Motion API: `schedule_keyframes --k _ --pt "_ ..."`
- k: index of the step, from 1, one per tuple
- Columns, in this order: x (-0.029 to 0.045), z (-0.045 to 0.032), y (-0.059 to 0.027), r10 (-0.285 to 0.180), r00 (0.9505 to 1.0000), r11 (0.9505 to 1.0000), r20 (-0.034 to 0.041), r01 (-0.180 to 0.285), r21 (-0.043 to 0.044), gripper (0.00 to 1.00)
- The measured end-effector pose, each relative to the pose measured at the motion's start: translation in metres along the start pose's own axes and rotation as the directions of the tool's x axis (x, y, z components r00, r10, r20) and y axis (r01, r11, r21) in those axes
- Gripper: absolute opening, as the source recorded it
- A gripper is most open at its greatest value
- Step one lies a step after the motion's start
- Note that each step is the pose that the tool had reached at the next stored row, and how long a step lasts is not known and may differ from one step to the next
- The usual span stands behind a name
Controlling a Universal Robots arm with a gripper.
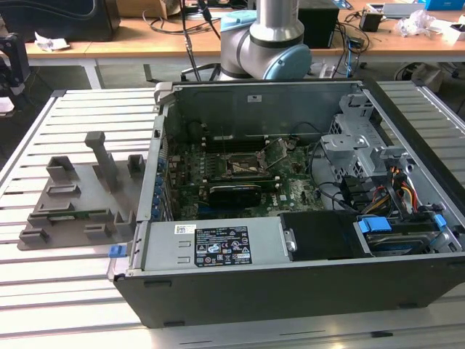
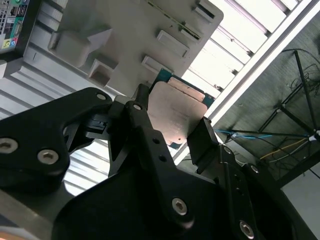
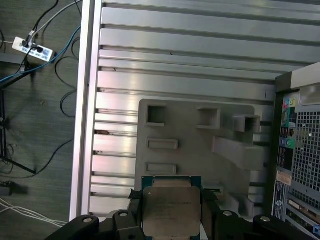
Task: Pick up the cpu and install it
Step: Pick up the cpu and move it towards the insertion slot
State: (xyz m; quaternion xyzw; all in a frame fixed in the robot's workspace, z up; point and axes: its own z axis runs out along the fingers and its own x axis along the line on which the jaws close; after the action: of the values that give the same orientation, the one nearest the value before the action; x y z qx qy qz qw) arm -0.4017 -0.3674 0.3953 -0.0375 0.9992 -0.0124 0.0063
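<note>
The cpu [image 3: 171,209] is a flat silver square with a thin green rim, and it sits between the two black fingers of my gripper [image 3: 172,216]. The gripper is shut on its opposite edges. In the second wrist view the cpu [image 2: 176,111] shows the same way, pinched by the gripper [image 2: 174,127] well above the table. Below it lies the grey holder plate [image 3: 195,150] with its blocks. In the exterior view, the motherboard socket [image 1: 243,169] lies inside the open computer case [image 1: 290,218], with its metal frame around a dark middle.
The grey holder plate [image 1: 76,200] rests on the slatted aluminium table [image 1: 43,291] at the exterior view's left, beside the case. The arm's base [image 1: 269,36] rises behind the case. Cables lie on the floor [image 3: 35,100] beyond the table's edge.
</note>
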Motion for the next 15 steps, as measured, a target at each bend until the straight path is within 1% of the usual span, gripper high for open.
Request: schedule_keyframes --k 1,2,5,7,8,11,15 --pt "-0.0025 0.0 -0.0002 0.0 1.0 1.0 -0.0001 0.0 0.0001 0.55" --pt "-0.0074 0.0001 -0.0004 0.0 1.0 1.0 0.0 0.0 0.0 0.55" --pt "-0.0276 0.0004 -0.0013 0.0 1.0 1.0 -0.0005 0.0 0.0003 0.55" --pt "-0.036 0.0005 -0.0018 0.0 1.0 1.0 -0.0009 0.0 0.0004 0.55" --pt "-0.0422 0.0006 -0.0022 0.0 1.0 1.0 -0.0011 0.0 0.0004 0.55" --pt "-0.0497 0.0008 -0.0027 0.0 1.0 1.0 -0.0015 0.0 0.0003 0.55" --pt "-0.0567 0.0009 -0.0032 0.0 1.0 1.0 -0.0015 0.0 0.0003 0.55"
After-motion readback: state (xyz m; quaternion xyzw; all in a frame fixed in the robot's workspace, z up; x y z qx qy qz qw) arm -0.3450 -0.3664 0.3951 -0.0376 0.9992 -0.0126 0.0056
